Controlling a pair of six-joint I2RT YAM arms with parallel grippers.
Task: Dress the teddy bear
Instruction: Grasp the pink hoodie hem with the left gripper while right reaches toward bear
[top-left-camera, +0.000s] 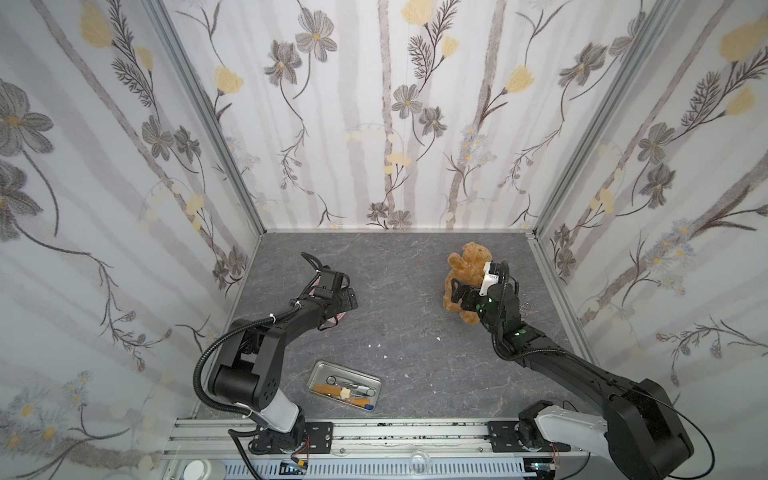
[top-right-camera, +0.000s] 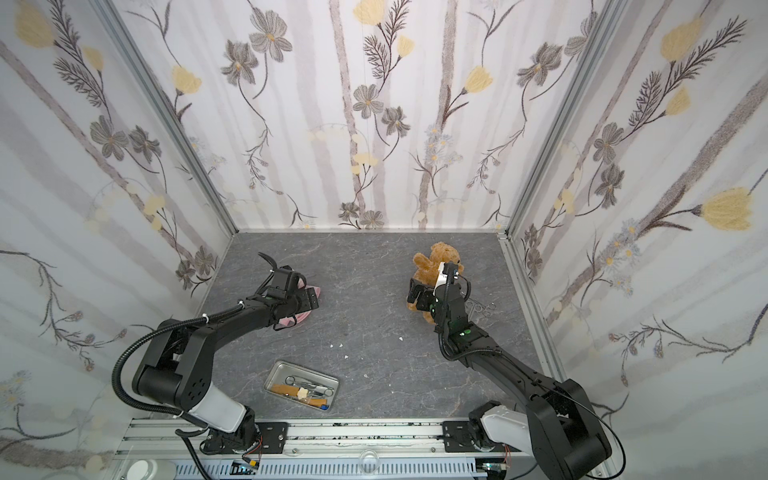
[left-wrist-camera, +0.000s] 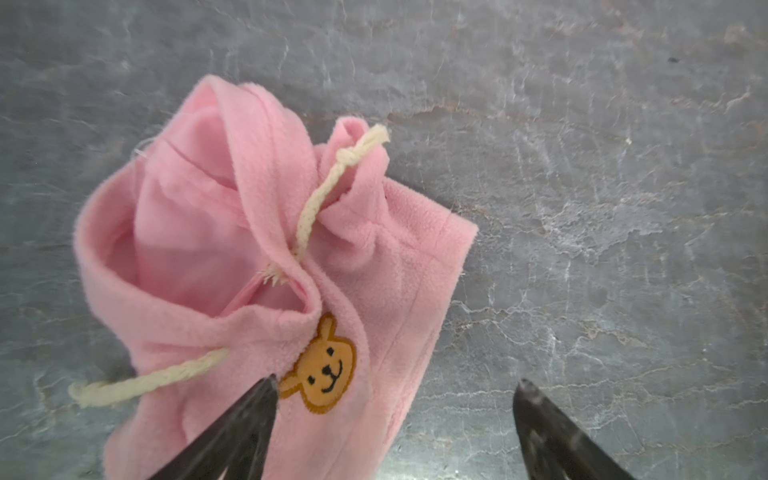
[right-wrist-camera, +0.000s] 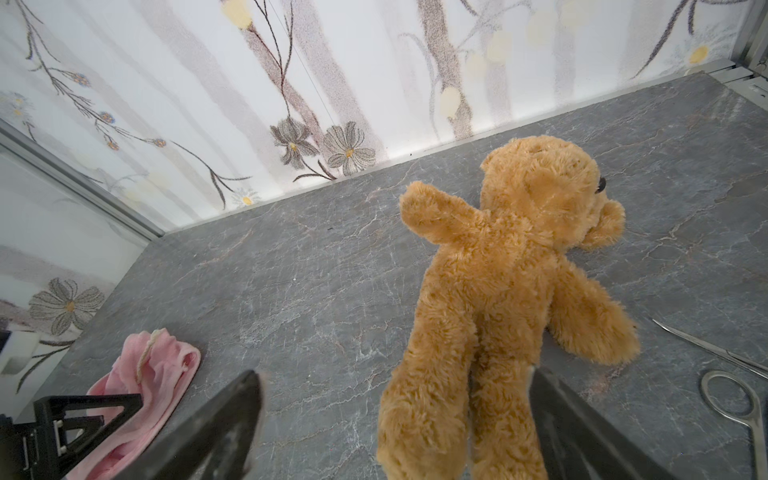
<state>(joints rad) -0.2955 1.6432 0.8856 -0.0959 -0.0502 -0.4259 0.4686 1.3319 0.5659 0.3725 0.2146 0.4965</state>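
Closest to top cams: rail (top-left-camera: 415, 432) w/ both arm bases bolted on, partly cut off at frame bottom. Just beyond, on grey marbled desk (top-left-camera: 407, 291): metal tray (top-left-camera: 312, 376) w/ small steel tools, brown-handled bits, sth blue; too small to name properly. Few white crumbs (top-left-camera: 378, 345) scattered mid-desk.

Left side: left hand (left-wrist-camera: 397, 384) low over pink hoodie (left-wrist-camera: 249, 249), jaws spread wide, gripping nothing. One fingertip (left-wrist-camera: 257, 415) right by bear-face patch (left-wrist-camera: 326, 374), the other over bare desk past the hem. Cream drawstring (left-wrist-camera: 328, 187) knotted, lying across the hood. In both top views hoodie almost fully hidden under left arm, only a pink edge showing.

Right side, near back wall (top-left-camera: 395, 124): teddy bear (top-left-camera: 467, 262) lying flat on desk, arms splayed, legs toward the arm. Right hand (right-wrist-camera: 397, 376) wide open, straddling the legs, not clamped. Clear gap on one side; other fingertip (right-wrist-camera: 557, 407) close beside a leg, contact can't tell. Mid-body blocked by hand and wrist cam in both top views. Face turned away from right wrist cam, only a dark speck at head's edge. Just beside bear's arm on desk: loose scissors (right-wrist-camera: 727, 399), partly cut off by frame edge, faint from above. Teddy and hoodie well apart, bare desk between.
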